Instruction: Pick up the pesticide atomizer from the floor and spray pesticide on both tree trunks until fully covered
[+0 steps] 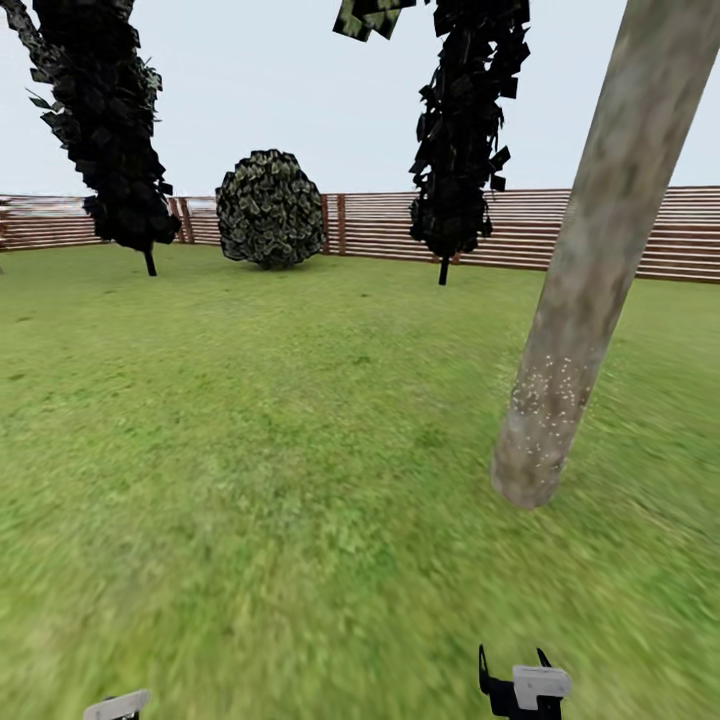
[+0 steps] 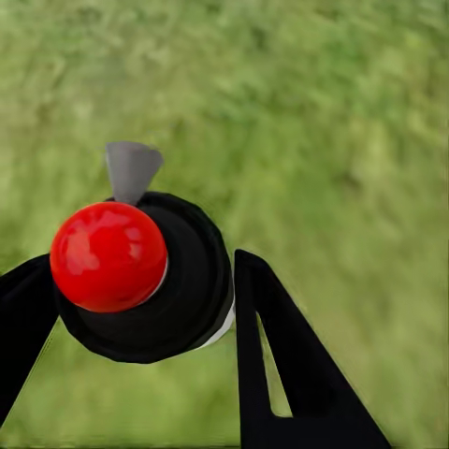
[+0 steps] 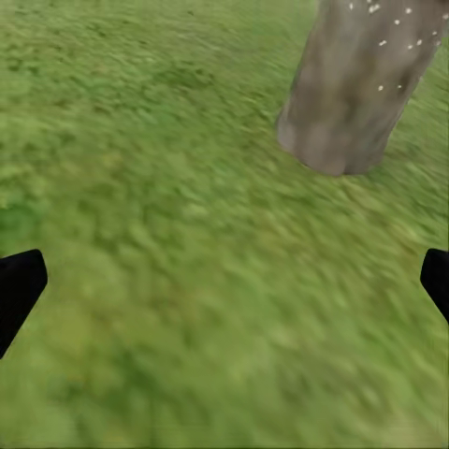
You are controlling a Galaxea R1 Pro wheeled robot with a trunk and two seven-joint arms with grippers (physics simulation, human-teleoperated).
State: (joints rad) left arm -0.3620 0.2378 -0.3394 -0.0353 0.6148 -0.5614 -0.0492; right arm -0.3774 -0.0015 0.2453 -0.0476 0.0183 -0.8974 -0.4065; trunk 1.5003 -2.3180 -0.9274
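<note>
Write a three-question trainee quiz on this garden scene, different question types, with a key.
1. True or false: the left end effector holds the atomizer, the object with the red knob.
2. The white specks on the tree trunk sit: A) near its base, B) on the round bush, C) on the fence.
3. Fill in: the right end effector is ____, with only lawn between its fingertips.

Key: 1 true; 2 A; 3 open.

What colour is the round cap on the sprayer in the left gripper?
Bright glossy red cap on a black sprayer body; the left wrist view shows it best.
</note>
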